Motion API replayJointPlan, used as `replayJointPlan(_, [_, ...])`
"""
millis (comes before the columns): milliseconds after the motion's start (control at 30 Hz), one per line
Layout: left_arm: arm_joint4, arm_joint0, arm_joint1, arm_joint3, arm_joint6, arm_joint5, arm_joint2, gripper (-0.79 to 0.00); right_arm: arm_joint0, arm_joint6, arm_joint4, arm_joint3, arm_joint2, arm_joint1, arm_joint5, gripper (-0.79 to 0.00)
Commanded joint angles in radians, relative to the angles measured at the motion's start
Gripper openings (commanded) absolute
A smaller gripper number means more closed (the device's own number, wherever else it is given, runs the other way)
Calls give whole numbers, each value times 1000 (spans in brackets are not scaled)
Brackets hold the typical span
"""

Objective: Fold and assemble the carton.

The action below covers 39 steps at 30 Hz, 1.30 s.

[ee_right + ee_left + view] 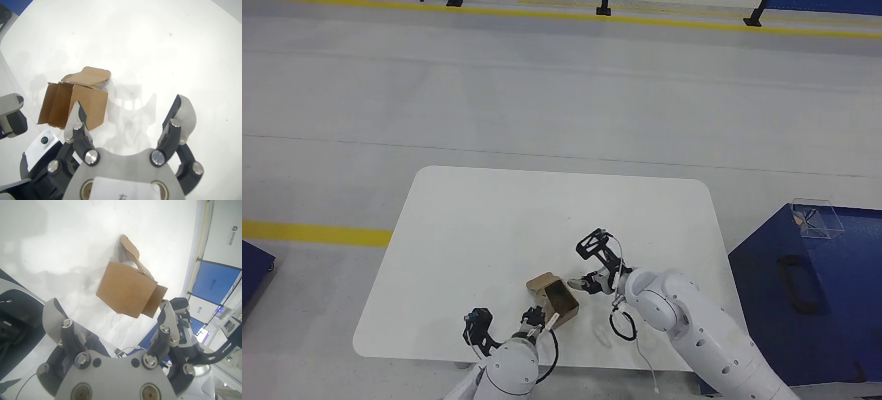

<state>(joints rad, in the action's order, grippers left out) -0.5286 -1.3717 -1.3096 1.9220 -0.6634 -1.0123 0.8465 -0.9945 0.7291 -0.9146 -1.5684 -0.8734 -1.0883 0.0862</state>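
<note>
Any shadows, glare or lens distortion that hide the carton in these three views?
Top view: even light, the carton casts barely any shadow on the table. Left wrist view: wide lens bows the table edge; bright surface, carton plain to see. Right wrist view: faint soft shadow beside the carton, no glare.

The carton lies on the table near its front edge. The left gripper is before it to the left, the right gripper just right of it
</note>
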Motion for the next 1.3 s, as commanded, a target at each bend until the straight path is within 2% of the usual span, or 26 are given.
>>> replayJointPlan(0, [-35,24,5,-39,-22,0,-13,0,9,3,-4,12,16,-7,4,0])
replayJointPlan(400, [-300,225,29,-201,-144,0,-159,0,50,4,-23,80,72,-42,1,0])
replayJointPlan(600, [-369,287,48,-222,-144,0,-199,0,57,-5,-38,98,67,-50,-2,0])
replayJointPlan(667, [-382,299,54,-216,-145,0,-198,0,56,-45,-21,88,52,-52,3,0])
replayJointPlan(767, [-383,294,64,-161,-145,0,-174,0,41,-92,23,64,-2,-44,59,0])
replayJointPlan(867, [-337,256,75,-82,-145,0,-118,0,7,-121,50,38,-77,-25,138,0])
replayJointPlan(933, [-317,217,78,-12,-161,17,-73,0,-21,-118,65,27,-125,-9,238,0])
replayJointPlan(1033, [-310,166,76,67,-198,62,-26,0,-58,-76,83,32,-182,17,450,0])
replayJointPlan(1100, [-309,161,76,71,-202,71,-22,0,-74,-54,79,47,-211,30,529,0])
replayJointPlan(1267, [-309,161,76,71,-202,71,-22,0,-96,-20,54,90,-204,40,635,0])
